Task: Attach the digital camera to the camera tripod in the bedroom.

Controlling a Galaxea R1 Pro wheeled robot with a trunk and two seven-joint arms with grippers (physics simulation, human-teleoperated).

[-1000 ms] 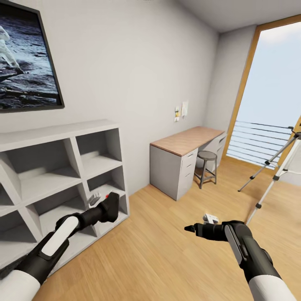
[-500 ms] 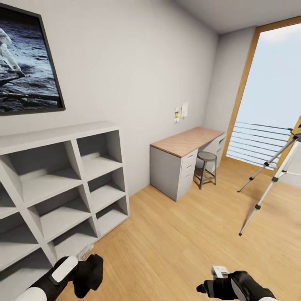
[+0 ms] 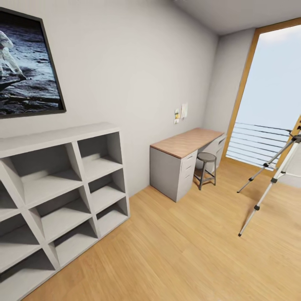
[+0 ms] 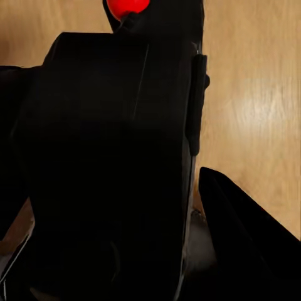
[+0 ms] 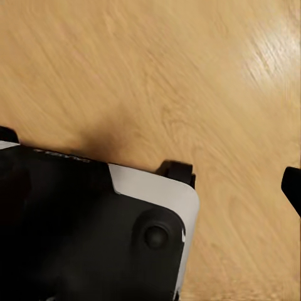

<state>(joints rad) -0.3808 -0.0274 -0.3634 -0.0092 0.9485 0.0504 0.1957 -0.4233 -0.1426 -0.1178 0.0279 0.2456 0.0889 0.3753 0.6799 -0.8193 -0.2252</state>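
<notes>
The digital camera, black with a red button on top, sits between the fingers of my left gripper, which is shut on it above the wood floor. One dark finger shows beside the camera body. The camera tripod stands at the right edge of the head view by the window, silver legs spread on the floor, its head cut off by the frame. My right gripper hangs over bare floor with a fingertip far out to the side, open and holding nothing.
A grey cube shelf lines the left wall under a framed moon picture. A wood-topped grey desk and a round stool stand ahead. The tall window with railing bars is at the right. A black and white part of my own gripper shows in the right wrist view.
Both arms have dropped down out of the head view, the left one still carrying the camera. The room and tripod stay put.
</notes>
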